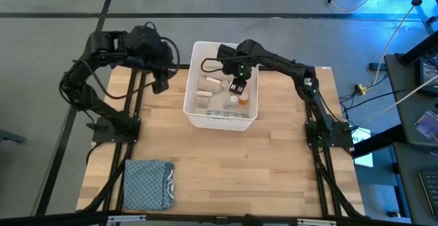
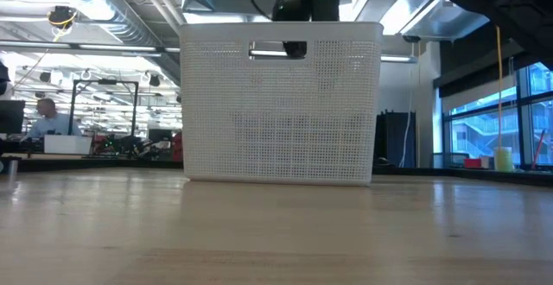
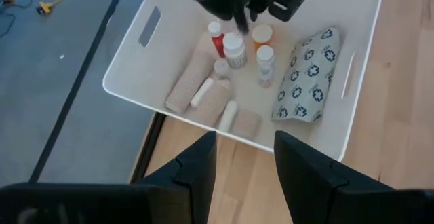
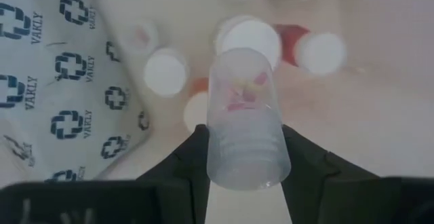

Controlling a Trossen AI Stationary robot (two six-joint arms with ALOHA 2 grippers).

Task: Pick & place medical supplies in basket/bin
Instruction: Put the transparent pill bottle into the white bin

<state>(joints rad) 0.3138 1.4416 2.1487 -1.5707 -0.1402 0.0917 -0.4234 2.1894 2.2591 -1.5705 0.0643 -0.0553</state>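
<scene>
The white bin stands at the table's far middle; in the low view its perforated wall shows the slot handle. Inside lie beige bandage rolls, white-capped bottles (one with a red body) and a packet printed with crosses. My right gripper reaches down into the bin, shut on a clear vial with pink and yellow pills. My left gripper hovers open just left of the bin, its fingers apart over the table beside the bin's wall. My right gripper pinches the clear vial between its two fingers, one on each side of the vial's end nearest the wrist. It comes from above, pointing down, with the vial running along the fingers. The vial hangs over the capped bottles; whether it touches them cannot be told.
A folded blue-grey cloth lies at the table's near left corner. Bare wood stretches between the bin and the near edge. Both arms' bases stand at the table's left and right sides. A person sits far off in the room.
</scene>
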